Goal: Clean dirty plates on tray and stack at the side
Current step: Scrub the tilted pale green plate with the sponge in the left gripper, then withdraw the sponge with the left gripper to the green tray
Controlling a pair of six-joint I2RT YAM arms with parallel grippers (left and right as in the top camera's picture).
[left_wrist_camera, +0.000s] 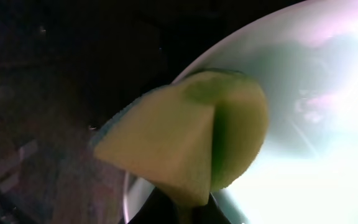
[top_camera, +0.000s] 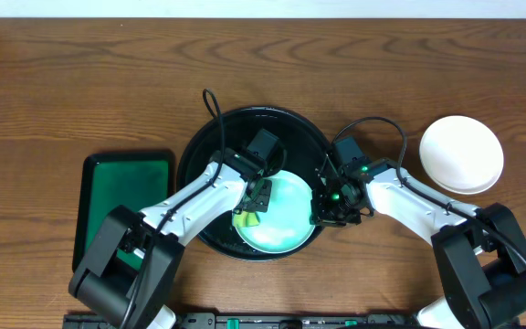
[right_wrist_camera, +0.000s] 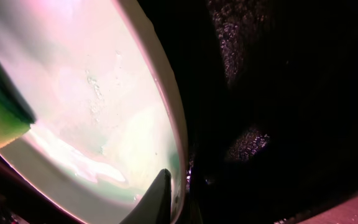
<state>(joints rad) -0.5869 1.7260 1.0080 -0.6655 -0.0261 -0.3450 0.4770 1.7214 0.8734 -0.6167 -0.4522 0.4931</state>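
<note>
A pale mint plate (top_camera: 281, 217) lies in the front part of the round black tray (top_camera: 210, 146). My left gripper (top_camera: 252, 208) is shut on a yellow-green sponge (top_camera: 247, 218), which rests against the plate's left side. In the left wrist view the folded sponge (left_wrist_camera: 185, 137) covers the plate's (left_wrist_camera: 328, 162) edge. My right gripper (top_camera: 323, 210) is shut on the plate's right rim. One dark finger (right_wrist_camera: 158, 194) lies inside the rim of the plate (right_wrist_camera: 92, 99), the other is hidden in the dark outside it. A white plate (top_camera: 461, 153) sits on the table to the right.
A rectangular green tray (top_camera: 126, 187) with a dark rim lies left of the black tray. Cables loop over the black tray's far side (top_camera: 213, 105). The table's far edge runs along the top of the overhead view.
</note>
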